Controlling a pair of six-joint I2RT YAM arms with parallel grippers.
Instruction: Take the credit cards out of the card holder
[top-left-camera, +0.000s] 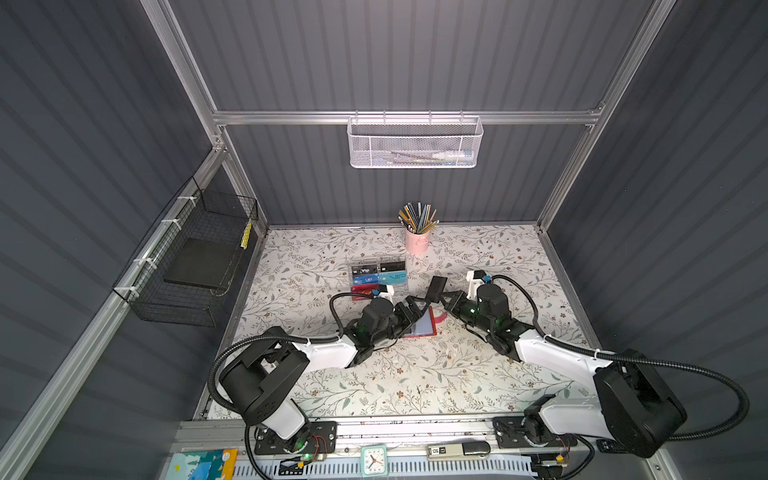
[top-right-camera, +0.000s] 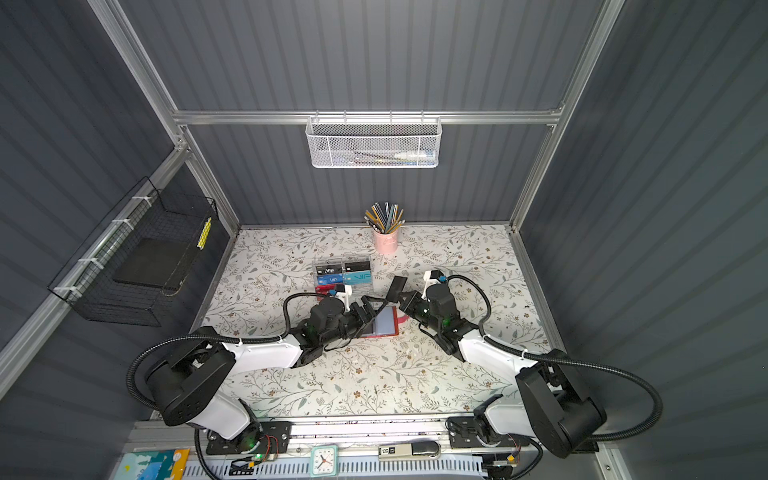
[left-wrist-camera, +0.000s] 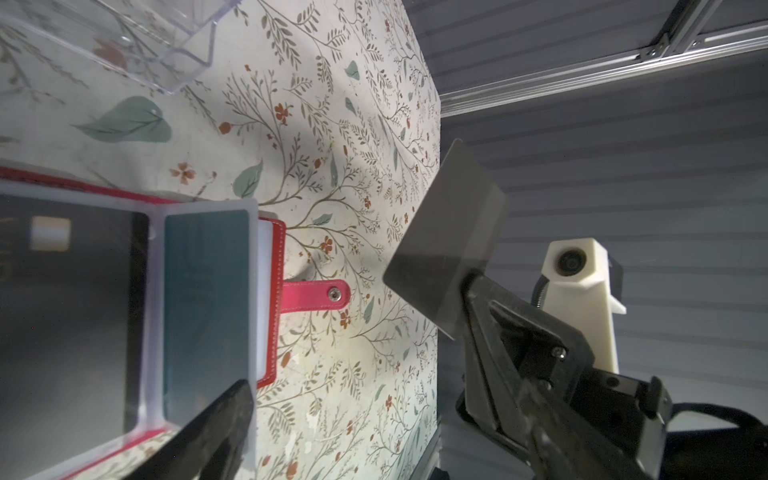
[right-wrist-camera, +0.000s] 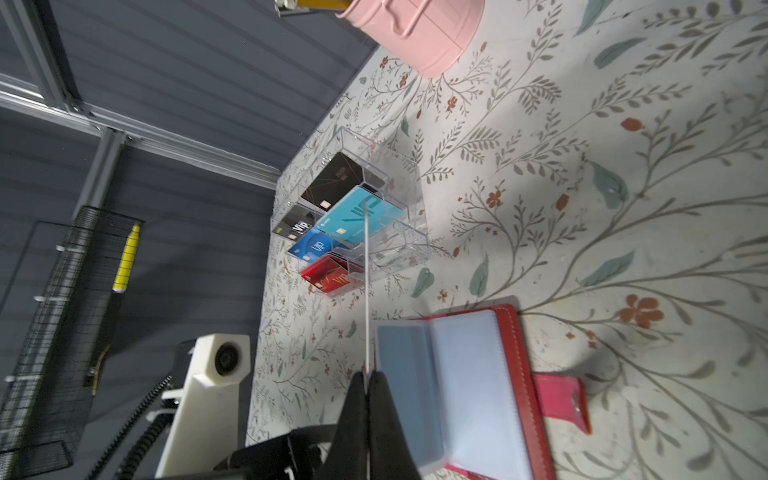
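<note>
Finding one: my right fingers (right-wrist-camera: 368, 380) are clamped on the long edge of a dark card (left-wrist-camera: 446, 232). It is clear of the surface (top-left-camera: 374, 374), to the right of the clear box (top-left-camera: 378, 276). In the right wrist view it shows edge-on as a thin straight line, so I judge it stiff, light and slick. It needs a firm pinch well onto the face, since a corner hold could let it swivel.

Finding two: my left fingers (top-left-camera: 413, 309) are spread wide over the open red holder, which lies flat. One finger sits over the corner of a sleeve. I cannot confirm contact.

Finding three: a teal card (left-wrist-camera: 205, 299) and a black card (left-wrist-camera: 70, 311) sit in the soft, clear sleeves. I would take each by its exposed short edge at the sleeve mouth. The holder looks light and would likely drag along unless it is pinned.

Obstructions: the clear box, already holding cards, stands just beyond the holder and close to my left wrist. Both sets of fingers crowd the same spot. The snap tab (left-wrist-camera: 318, 295) lies flat to one side. The pink cup of pencils (top-left-camera: 417, 241) is well apart.
</note>
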